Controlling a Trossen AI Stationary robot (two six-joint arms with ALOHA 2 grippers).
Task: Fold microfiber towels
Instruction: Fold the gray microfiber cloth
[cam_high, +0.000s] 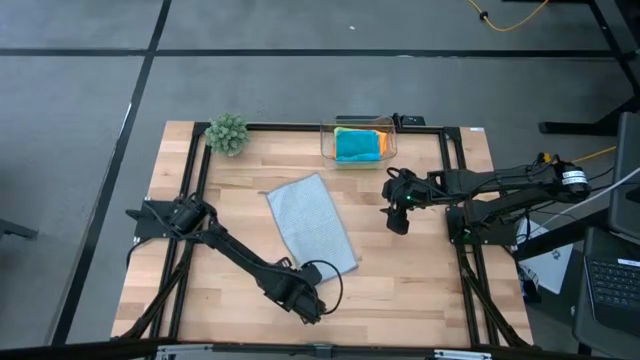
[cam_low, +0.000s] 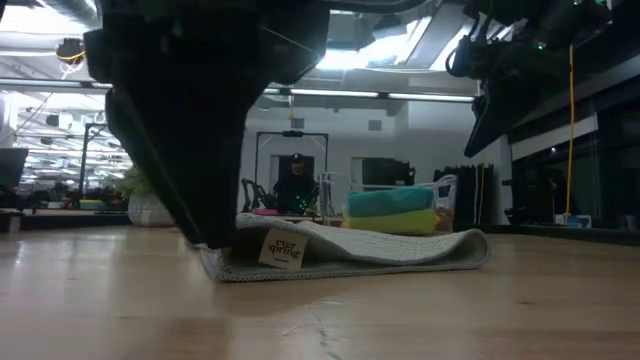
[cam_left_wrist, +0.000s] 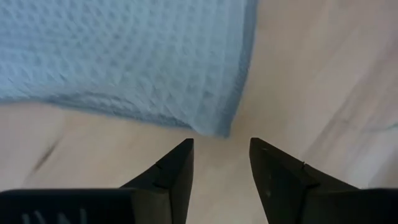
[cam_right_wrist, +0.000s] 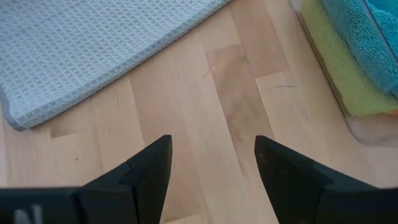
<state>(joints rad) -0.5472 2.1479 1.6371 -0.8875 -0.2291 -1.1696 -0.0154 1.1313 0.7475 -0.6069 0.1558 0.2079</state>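
The light grey waffle-weave microfiber towel (cam_high: 311, 225) lay folded on the wooden table (cam_high: 420, 270), just ahead of the released, empty left claw (cam_left_wrist: 221, 163). Soft, light and limp, it looked best pinched at a corner. The right claw (cam_right_wrist: 211, 163) hovered parted nearby.

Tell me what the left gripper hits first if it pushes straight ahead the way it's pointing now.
Probably the near corner of the light grey towel: the open left gripper points at it across a strip of bare table. How steeply it tilts toward the wood is unclear.

Open-plan office lab: desks (cam_low: 60, 205), ceiling lights (cam_low: 330, 95).
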